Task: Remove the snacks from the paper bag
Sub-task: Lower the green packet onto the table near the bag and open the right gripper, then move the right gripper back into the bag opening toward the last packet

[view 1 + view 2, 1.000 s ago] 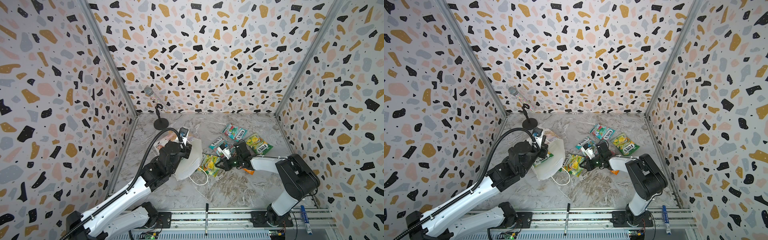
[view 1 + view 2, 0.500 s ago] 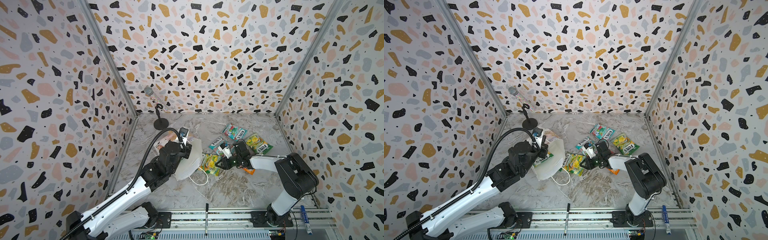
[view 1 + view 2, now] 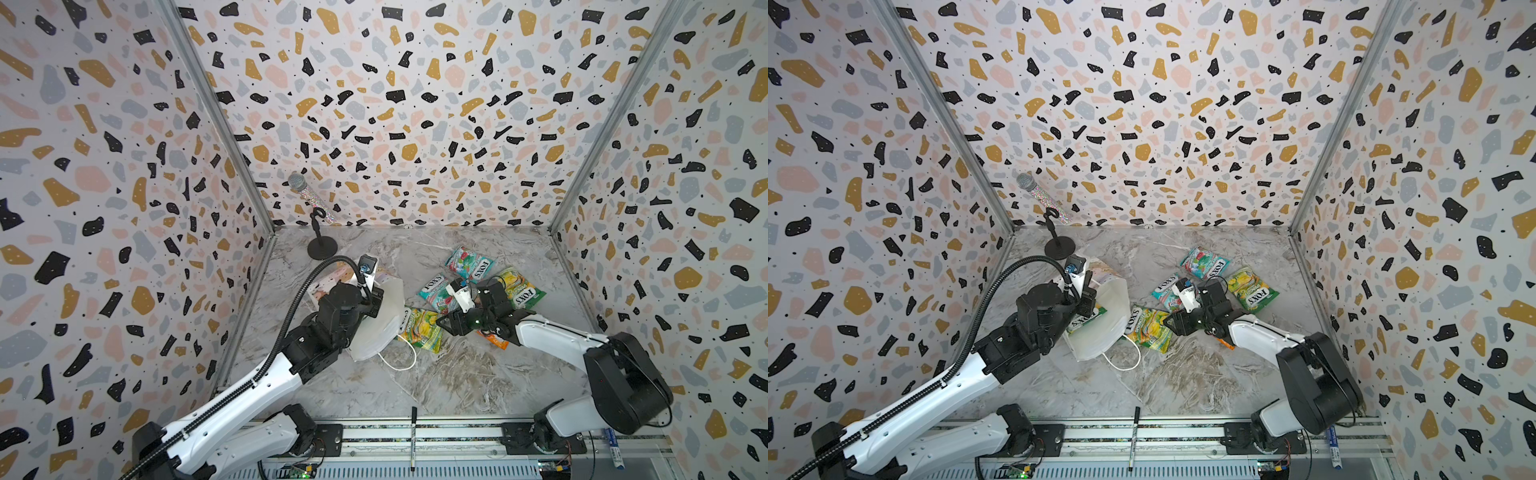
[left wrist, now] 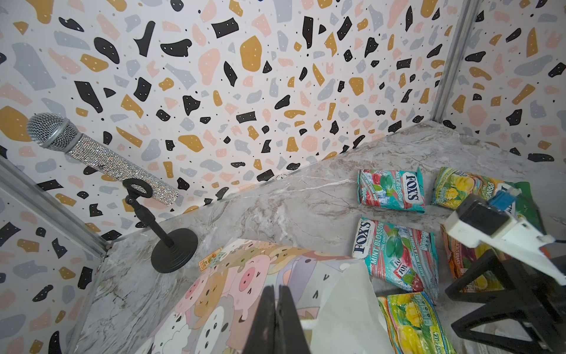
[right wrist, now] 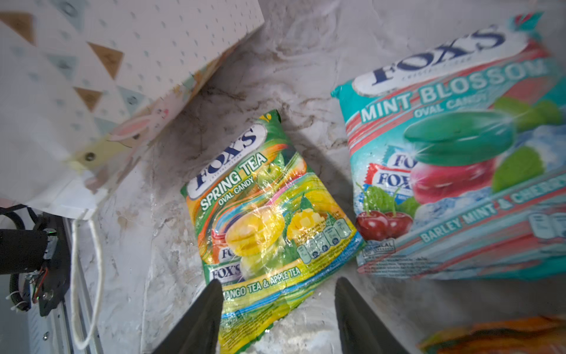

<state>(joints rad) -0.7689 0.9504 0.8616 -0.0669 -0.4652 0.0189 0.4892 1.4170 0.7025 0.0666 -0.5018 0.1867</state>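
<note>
Pinching the rim of the tipped paper bag point(image 3: 1108, 320) with the left gripper point(image 4: 277, 318), with jaws pressed together on the paper, at about 9 o'clock of the marble table point(image 3: 440, 386); hanging the right gripper point(image 5: 277, 280) with fingers spread and clamping nothing, just over the lower edge of the near green-yellow snack point(image 5: 269, 214), lying just beside the bag at its 3 o'clock; catching in a top view the bagged snack point(image 3: 1084, 323), green with white lettering, sitting inside the bag's opening and missing from both wrist views; picking out through the left wrist camera the bag's cartoon animal faces and a small tan tag point(image 4: 210, 260) beside the microphone stand point(image 4: 174, 249); picking out through the right wrist camera the gold triangles on the bag's side and the white cord handle point(image 5: 73, 269) drooping to the marble; spreading toward 1 and 2 o'clock the near teal snack point(image 3: 434, 291), the far teal snack point(image 3: 469, 264) and the far green-yellow snack point(image 3: 517, 289), all stopping well short of the back and right walls; tucking the orange-red snack point(image 3: 492, 340) partly under the right arm; leaving bare marble toward 6 o'clock, between the bag and the front rail point(image 3: 457, 430), and along the back wall at 12 o'clock
</note>
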